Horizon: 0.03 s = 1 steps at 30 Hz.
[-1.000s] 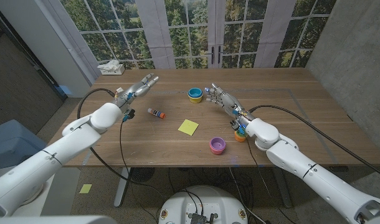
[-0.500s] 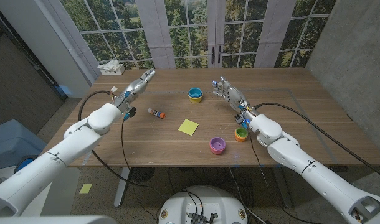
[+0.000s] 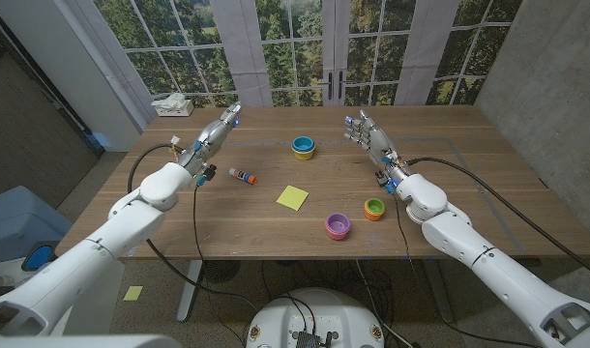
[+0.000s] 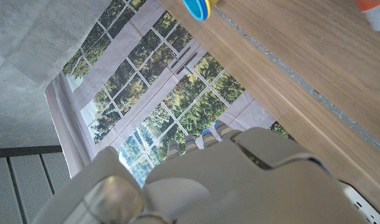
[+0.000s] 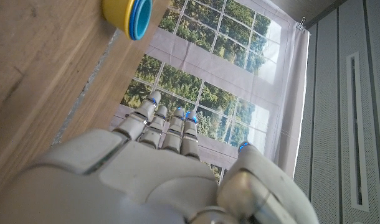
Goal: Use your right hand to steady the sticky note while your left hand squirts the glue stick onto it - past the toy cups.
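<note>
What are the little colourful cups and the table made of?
The toy cups look like smooth plastic: bright solid colours with a slight shine. The table looks like wood with a matte brown finish; grain lines and plank seams show, though it may be veneer.

The windows along the top of the head view are printed on a hanging cloth; the light is soft and even. The wooden table takes it flat, only faint shadows beneath the small things, no harsh glare. Straight lines bow toward the frame's edges, a wide-lens curve. The left side falls dim and grey. In both wrist views the panes blaze bright while the nearby hand casings sit large, soft and slightly out of focus; the table grain stays crisp.
</note>
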### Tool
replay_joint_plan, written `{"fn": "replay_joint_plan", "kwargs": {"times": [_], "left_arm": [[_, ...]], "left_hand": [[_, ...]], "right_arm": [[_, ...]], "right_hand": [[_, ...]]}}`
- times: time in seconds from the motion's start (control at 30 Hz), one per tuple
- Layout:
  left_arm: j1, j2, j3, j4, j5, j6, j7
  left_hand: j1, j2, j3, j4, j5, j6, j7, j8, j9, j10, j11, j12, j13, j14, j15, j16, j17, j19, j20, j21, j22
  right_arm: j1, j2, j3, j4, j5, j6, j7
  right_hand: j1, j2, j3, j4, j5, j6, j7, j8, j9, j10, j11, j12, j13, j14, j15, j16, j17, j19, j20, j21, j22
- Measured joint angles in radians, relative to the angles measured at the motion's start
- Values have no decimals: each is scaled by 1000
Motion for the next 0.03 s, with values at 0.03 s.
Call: {"fn": "replay_joint_plan", "kwargs": {"times": [0.03], "left_arm": [[0, -6, 0, 4, -10, -8, -3]], "left_hand": [[0, 0, 0, 0, 0, 3, 3, 0, 0, 0, 0, 0, 0, 0, 0, 0, 0, 6, 4, 0, 0]], "right_arm": [[0, 3, 6, 6, 7, 10, 2]], "right_hand": [[0, 0, 0, 0, 1, 0, 0, 0, 0, 0, 0, 0, 0, 0, 0, 0, 0, 0, 0, 0, 0]]}}
